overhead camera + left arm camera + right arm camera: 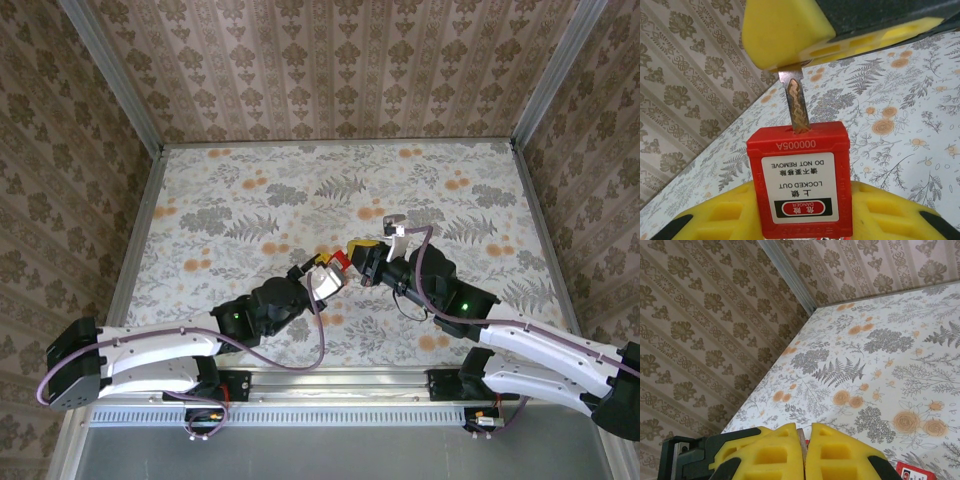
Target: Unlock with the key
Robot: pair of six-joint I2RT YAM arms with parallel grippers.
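Red padlock (800, 185) sits hard against the left wrist lens with its label upside down. It is clamped by its sides between the yellow fingers (715, 217) of the left gripper (800, 220), whose jaws are part-closed onto it. The blade of the key (797, 107) stands in the keyway on the lock's far face, and the right gripper (790, 55) pinches its head.

Right wrist view: the yellow pads (770, 452) are pressed nearly together, with a thin sliver of key (801, 437) nipped between them. A padlock corner shows low right.

Top view: both grippers meet nose to nose over the middle of the floral table (250, 190), with the padlock (340, 260) between them.
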